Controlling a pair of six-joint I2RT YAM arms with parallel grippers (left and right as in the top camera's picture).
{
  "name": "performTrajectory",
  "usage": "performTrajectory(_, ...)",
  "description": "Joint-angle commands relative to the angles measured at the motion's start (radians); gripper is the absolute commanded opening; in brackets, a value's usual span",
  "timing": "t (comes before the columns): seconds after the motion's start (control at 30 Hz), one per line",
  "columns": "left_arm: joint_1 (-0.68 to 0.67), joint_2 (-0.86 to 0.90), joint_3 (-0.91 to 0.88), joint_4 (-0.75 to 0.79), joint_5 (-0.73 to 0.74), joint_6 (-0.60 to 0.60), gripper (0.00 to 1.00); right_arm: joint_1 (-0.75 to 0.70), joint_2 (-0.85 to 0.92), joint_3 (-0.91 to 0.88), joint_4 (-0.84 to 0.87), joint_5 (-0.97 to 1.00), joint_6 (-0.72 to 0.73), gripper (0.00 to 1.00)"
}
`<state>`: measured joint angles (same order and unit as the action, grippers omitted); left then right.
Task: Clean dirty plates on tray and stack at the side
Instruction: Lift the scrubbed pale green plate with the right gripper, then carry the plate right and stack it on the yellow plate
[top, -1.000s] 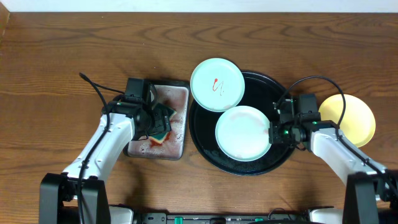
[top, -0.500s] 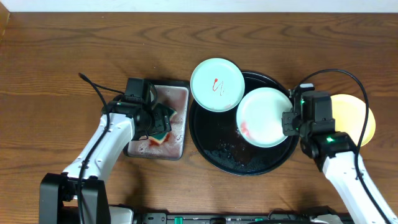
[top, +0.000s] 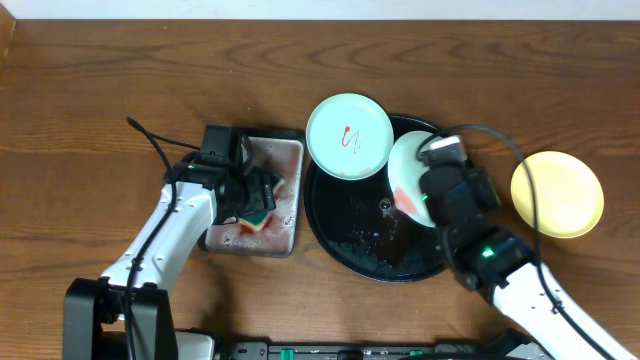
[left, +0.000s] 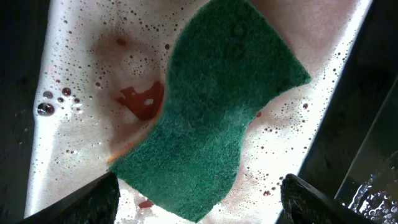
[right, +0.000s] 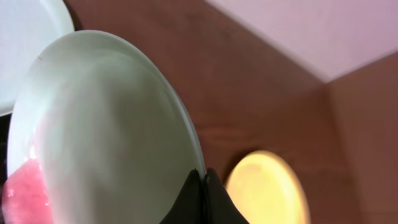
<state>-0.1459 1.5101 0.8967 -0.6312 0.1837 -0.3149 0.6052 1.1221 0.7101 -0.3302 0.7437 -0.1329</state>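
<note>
Overhead: your right claw (right: 200, 185) pinches the rim of a pale mint round plate (top: 403, 165), tilted above the large round black tray (top: 345, 225); your left claw (left: 199, 202) gapes wide over a green sponge (left: 217, 106).

The right gripper (top: 428, 186) holds a mint plate (top: 403, 168) tilted over the black tray (top: 340, 225), centre-right; a smeared plate (top: 348, 136) overlaps its upper rim.

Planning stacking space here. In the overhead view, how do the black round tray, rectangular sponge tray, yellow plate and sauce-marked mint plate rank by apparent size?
1. black round tray
2. rectangular sponge tray
3. yellow plate and sauce-marked mint plate: they look about alike, so I leave them unranked.
</note>
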Motion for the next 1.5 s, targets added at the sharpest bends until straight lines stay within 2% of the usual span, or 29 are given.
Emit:
performTrajectory(0.0,0.002,0.005,-0.010,-0.001,-0.009,-0.005,0.83,0.096,-0.011,0.016,0.042,0.196,-0.165,0.01)
performTrajectory(0.27,0.002,0.005,-0.010,-0.001,-0.009,-0.005,0.83,0.252,-0.011,0.016,0.187,0.338,-0.351,0.01)
performTrajectory(0.43,0.002,0.005,-0.010,-0.001,-0.009,-0.005,0.83,0.267,-0.011,0.016,0.266,0.359,-0.381,0.01)
performTrajectory(0.7,0.002,0.005,-0.010,0.000,-0.009,-0.005,0.83,0.266,-0.011,0.016,0.294,0.359,-0.434,0.01)
performTrajectory(1.23,0.002,0.005,-0.010,0.000,-0.009,-0.005,0.83,0.243,-0.011,0.016,0.323,0.358,-0.428,0.01)
performTrajectory(1.37,0.002,0.005,-0.010,0.000,-0.009,-0.005,0.83,0.203,-0.011,0.016,0.322,0.350,-0.364,0.01)
performTrajectory(1.47,0.002,0.005,-0.010,0.000,-0.009,-0.005,0.83,0.140,-0.009,0.016,0.312,0.348,-0.249,0.01)
